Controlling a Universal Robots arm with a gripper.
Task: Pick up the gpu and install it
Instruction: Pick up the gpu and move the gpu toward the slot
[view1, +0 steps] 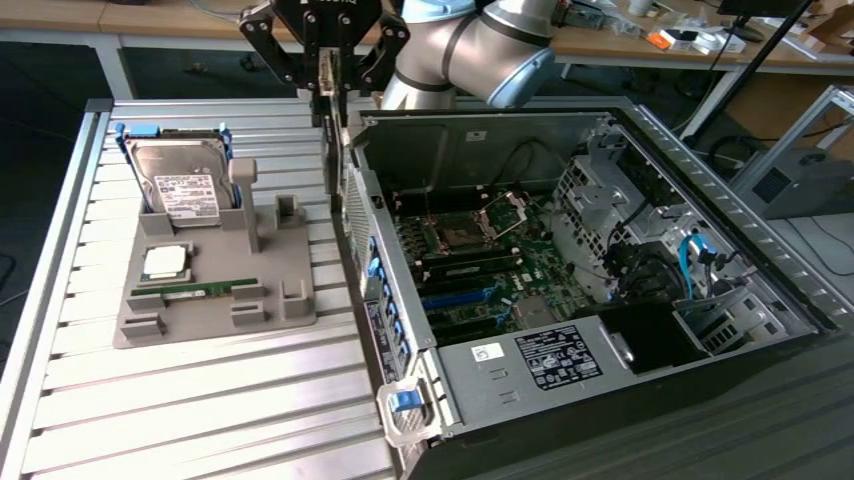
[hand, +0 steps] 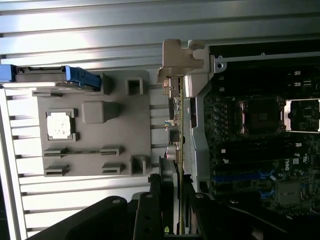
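Tool (view1: 330, 82) tight around the gpu (view1: 328, 150), ribbed metal table (view1: 200, 400) below, cluttered wooden workbench (view1: 160, 20) behind

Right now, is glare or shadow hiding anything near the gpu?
Exterior view: glare streaks the aluminium table, the computer case interior is shadowed, the gpu in the gripper shows dark against bright slats. Wrist view: bright bands wash the table; the gripper is a dark silhouette around the gpu's dim edge.
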